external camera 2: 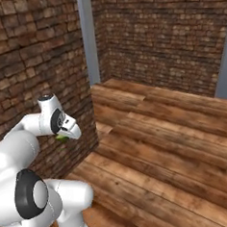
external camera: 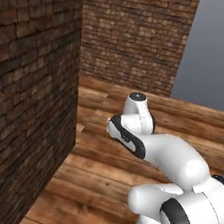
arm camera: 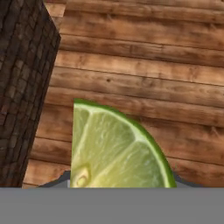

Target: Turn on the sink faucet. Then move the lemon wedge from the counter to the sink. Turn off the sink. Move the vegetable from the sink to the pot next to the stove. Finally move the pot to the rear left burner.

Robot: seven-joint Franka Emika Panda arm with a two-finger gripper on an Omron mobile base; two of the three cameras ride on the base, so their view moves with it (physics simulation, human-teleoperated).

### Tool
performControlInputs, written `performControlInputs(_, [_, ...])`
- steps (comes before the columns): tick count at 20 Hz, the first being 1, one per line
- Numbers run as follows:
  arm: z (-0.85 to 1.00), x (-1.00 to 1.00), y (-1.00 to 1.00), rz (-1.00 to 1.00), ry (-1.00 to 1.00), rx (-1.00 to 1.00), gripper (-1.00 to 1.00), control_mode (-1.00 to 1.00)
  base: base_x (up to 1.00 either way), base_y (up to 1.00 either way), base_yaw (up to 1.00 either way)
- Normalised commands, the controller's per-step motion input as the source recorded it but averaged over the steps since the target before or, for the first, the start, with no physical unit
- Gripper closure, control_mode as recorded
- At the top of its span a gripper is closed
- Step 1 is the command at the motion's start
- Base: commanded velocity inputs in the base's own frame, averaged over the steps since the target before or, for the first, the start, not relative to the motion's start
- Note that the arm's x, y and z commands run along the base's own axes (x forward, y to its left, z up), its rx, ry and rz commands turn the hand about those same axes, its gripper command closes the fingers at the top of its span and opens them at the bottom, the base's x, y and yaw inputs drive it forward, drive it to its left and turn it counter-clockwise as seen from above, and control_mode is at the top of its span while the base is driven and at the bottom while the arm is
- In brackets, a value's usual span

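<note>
Closest to the hand camera, the lemon wedge (arm camera: 116, 151) sits clamped in the gripper (external camera 2: 64, 136), its pale yellow-green flesh glossy under a curved green rind. Below lies a wooden plank floor (arm camera: 144, 65), beside a rough dark brick wall (arm camera: 24, 87).

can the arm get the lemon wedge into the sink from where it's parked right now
Probably not. The lemon wedge sits right at the gripper, apparently held, but the views around the arm show a brick wall and plank floor, so the base likely has to drive first.

lemon wedge (external camera 2: 62, 137) under white arm (external camera 2: 51, 121)
</note>
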Motion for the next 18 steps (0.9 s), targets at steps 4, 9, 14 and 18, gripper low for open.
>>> performControlInputs(4, [0.0, 0.0, 0.0, 0.0, 0.0, 0.0, 1.0, 1.0, 0.93, 0.12, -0.17])
performControlInputs(9, [0.0, 0.0, 0.0, 0.0, 0.0, 0.0, 1.0, 1.0, 0.87, -0.2, -0.23])
performControlInputs(14, [0.0, 0.0, 0.0, 0.0, 0.0, 0.0, 1.0, 1.0, 0.71, -0.46, -0.36])
performControlInputs(18, [0.0, 0.0, 0.0, 0.0, 0.0, 0.0, 1.0, 1.0, 0.59, -0.17, -0.42])
